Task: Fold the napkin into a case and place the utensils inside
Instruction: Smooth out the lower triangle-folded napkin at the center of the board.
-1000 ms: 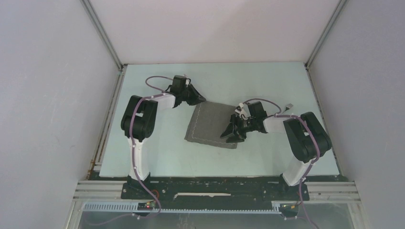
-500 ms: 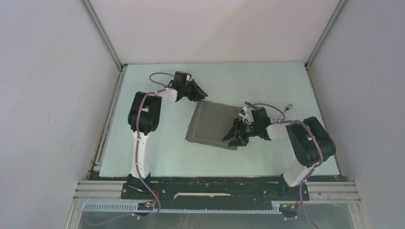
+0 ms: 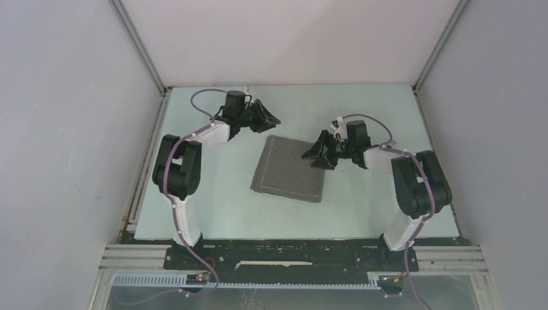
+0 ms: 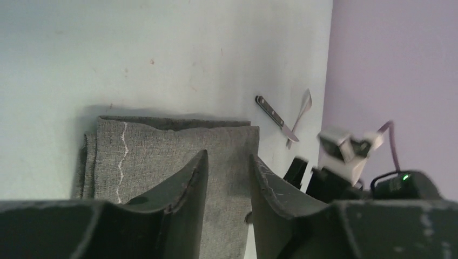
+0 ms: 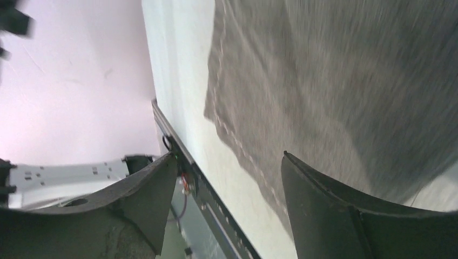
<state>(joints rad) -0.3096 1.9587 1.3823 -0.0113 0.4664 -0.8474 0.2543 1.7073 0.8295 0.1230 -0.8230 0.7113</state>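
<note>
The folded grey woven cloth napkin (image 3: pixel 289 169) lies flat; left fingers (image 4: pixel 183 189) and right fingers (image 5: pixel 318 199) stand apart, empty. For the next fold, I would pinch the corners and align the hems.

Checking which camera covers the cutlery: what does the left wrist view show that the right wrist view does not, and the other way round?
Only the left wrist view shows the utensils: the knife and the fork lie on the table past the napkin, close to the wall. Only the right wrist view shows the dark rail along a table edge. Both show the grey napkin lying flat, and each shows its own gripper, the left gripper and the right gripper, jaws apart with nothing between them.
</note>
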